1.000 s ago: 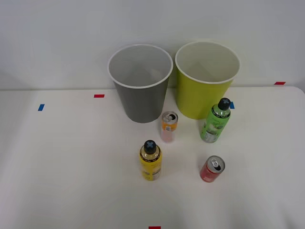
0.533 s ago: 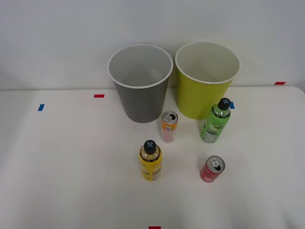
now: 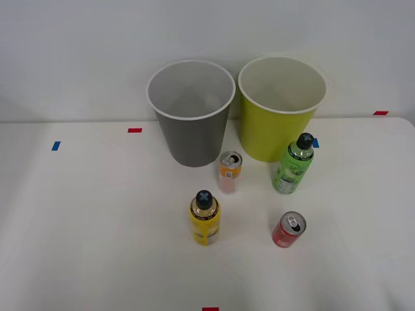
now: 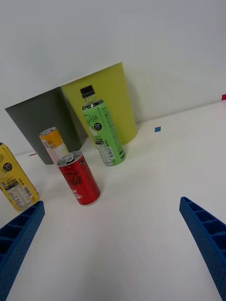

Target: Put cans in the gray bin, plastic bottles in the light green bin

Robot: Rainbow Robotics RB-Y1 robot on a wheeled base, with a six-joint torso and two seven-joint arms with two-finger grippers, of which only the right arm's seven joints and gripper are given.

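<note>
The gray bin [image 3: 190, 113] and the light green bin [image 3: 280, 108] stand side by side at the table's back. In front of them stand an orange and pink can [image 3: 229, 172], a green bottle [image 3: 293, 164], a yellow bottle [image 3: 205, 218] and a red can [image 3: 288, 230], all upright. In the wrist view my right gripper [image 4: 113, 254] is open above the table, with nothing between its blue fingers [image 4: 207, 240]. The red can [image 4: 79, 178] stands nearest ahead of it, with the green bottle [image 4: 101, 129], the orange can [image 4: 52, 145] and the yellow bottle [image 4: 13, 181] around it, and both bins [image 4: 107, 96] behind.
Small red tape marks [image 3: 134, 130] and blue tape marks [image 3: 56, 146] lie on the white table. A white wall rises just behind the bins. Bare tabletop stretches left of the yellow bottle and right of the red can.
</note>
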